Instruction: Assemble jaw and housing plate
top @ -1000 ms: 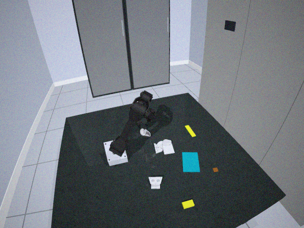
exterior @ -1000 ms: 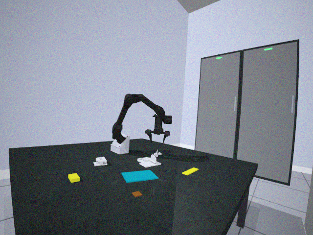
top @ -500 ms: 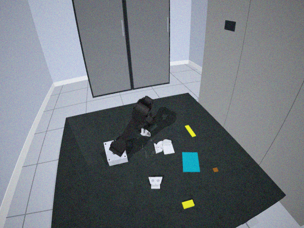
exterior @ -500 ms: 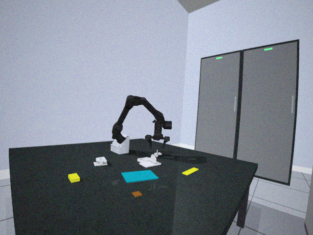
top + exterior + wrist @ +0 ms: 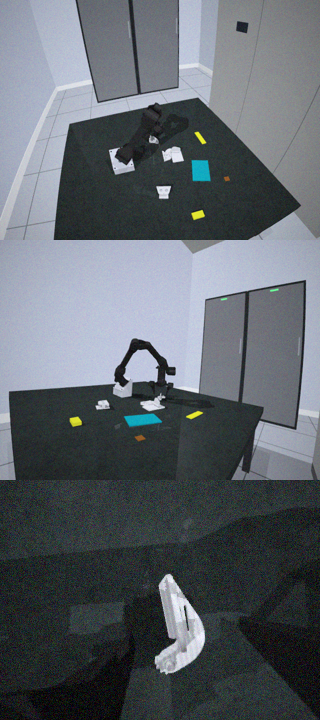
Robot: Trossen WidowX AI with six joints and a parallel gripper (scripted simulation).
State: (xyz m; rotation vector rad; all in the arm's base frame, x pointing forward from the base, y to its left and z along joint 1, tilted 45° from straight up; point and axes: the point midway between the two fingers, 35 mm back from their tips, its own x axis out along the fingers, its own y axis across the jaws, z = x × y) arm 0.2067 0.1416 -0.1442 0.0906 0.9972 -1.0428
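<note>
The loose white jaw [image 5: 153,139] [image 5: 161,396] [image 5: 180,647] lies on the dark table, a curved piece with teeth at its near end in the wrist view. My gripper [image 5: 160,395] [image 5: 185,631] is open and empty, pointing down low over it. The jaw shows between the spread fingers, with no contact visible. The white base [image 5: 177,157] [image 5: 153,407] lies beside it, with the other jaw [image 5: 156,401] on it; the free pin is too small to make out. The white housing plate [image 5: 163,190] [image 5: 102,405] lies apart, with two round features facing up.
A teal sheet [image 5: 201,170] [image 5: 142,420], a yellow bar [image 5: 200,137] [image 5: 194,414], a yellow block [image 5: 198,214] [image 5: 75,421] and a small orange square [image 5: 226,178] [image 5: 140,438] lie on the table. The arm stands on a white box [image 5: 124,169] [image 5: 126,391].
</note>
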